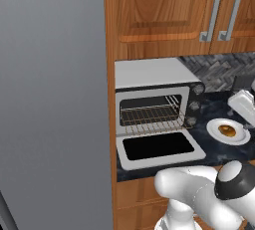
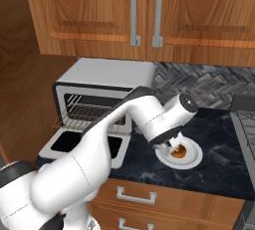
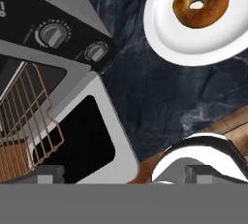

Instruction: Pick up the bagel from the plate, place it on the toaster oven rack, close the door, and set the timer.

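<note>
Golden-brown bagel (image 3: 200, 2) lies untouched on the plate (image 3: 167, 34); the claw (image 2: 172, 146) hangs spread above it, the door (image 1: 158, 148) down, everything left.

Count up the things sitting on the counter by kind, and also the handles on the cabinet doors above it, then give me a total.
Toaster oven: 1
Plate: 1
Bagel: 1
Cabinet door handles: 2
Total: 5
</note>
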